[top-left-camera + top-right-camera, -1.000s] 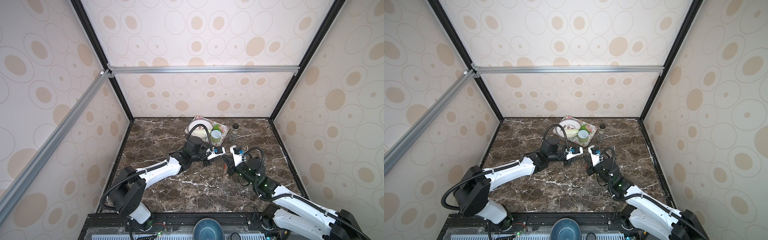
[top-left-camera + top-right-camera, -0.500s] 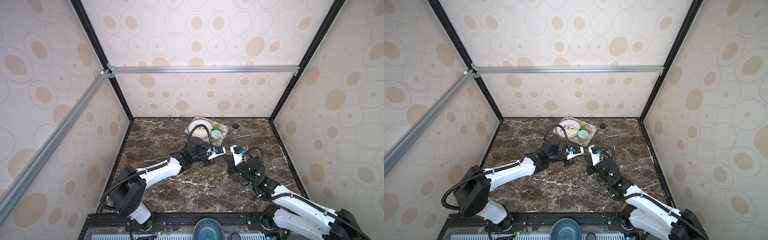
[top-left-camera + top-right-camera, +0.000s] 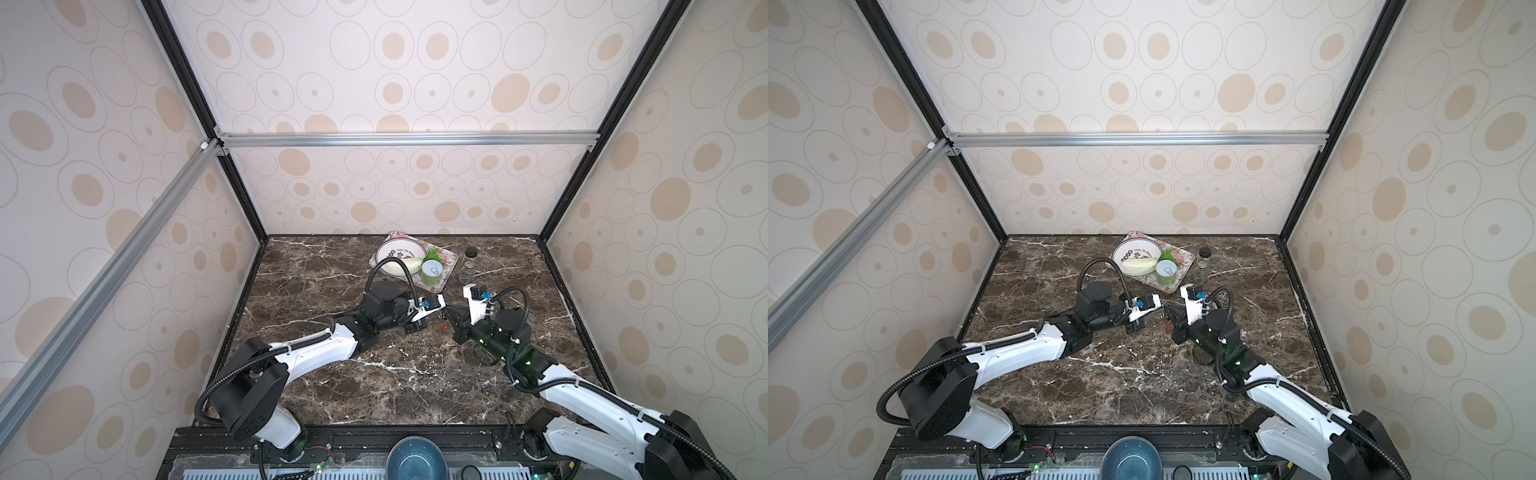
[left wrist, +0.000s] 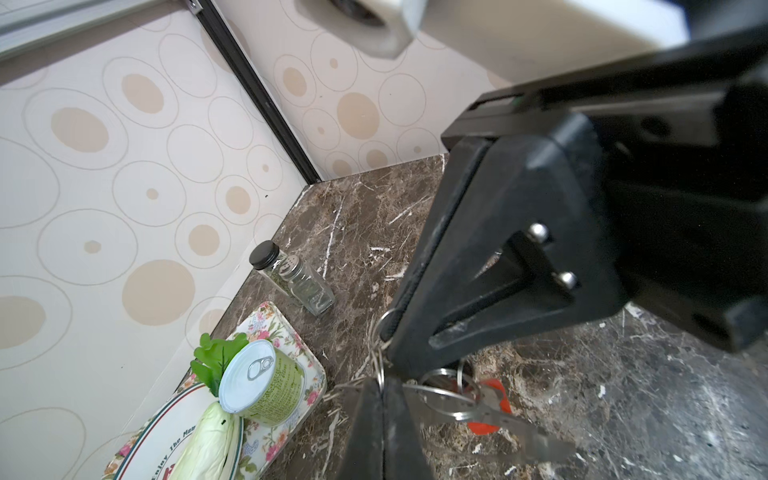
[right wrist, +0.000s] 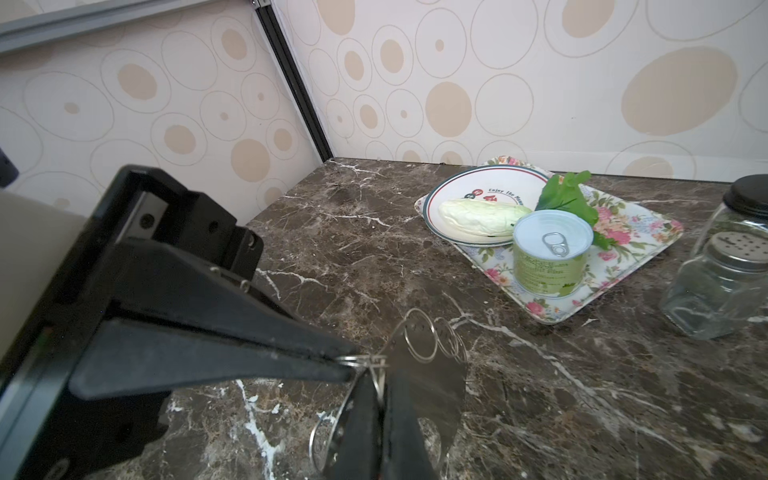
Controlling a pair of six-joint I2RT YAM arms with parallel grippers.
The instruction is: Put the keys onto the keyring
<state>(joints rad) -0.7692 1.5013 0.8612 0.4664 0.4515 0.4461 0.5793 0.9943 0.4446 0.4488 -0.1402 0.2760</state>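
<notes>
1. The left gripper (image 4: 381, 392) is closed. Its fingertips pinch a strand of the wire rings (image 4: 451, 401), which bunch directly at its tip. In both top views it reaches towards mid-worktop and meets the other gripper tip to tip.
2. The key with the red tag (image 4: 488, 405) hangs from these wire rings just beside the left gripper's fingertips, above the worktop (image 3: 374, 374). Its blade is blurred.
3. The keyring (image 5: 424, 374), a flat grey metal piece with a row of small holes near its upper edge, stands on edge immediately beside the fingertips of the right gripper (image 5: 381, 390). Whether it lies between those fingertips cannot be told.
4. The right gripper is closed, and thin wire loops emerge from the seam between its fingers. The left gripper's tip touches the same bunch of loops at this point.
5. Beyond both gripper tips, towards the back wall, lies a floral tray (image 5: 648, 245). It carries a green can (image 5: 548, 257) and a white plate (image 5: 457, 187).
6. Two glass shakers (image 5: 723, 266) stand on the worktop just beside the tray, well apart from the right gripper.
</notes>
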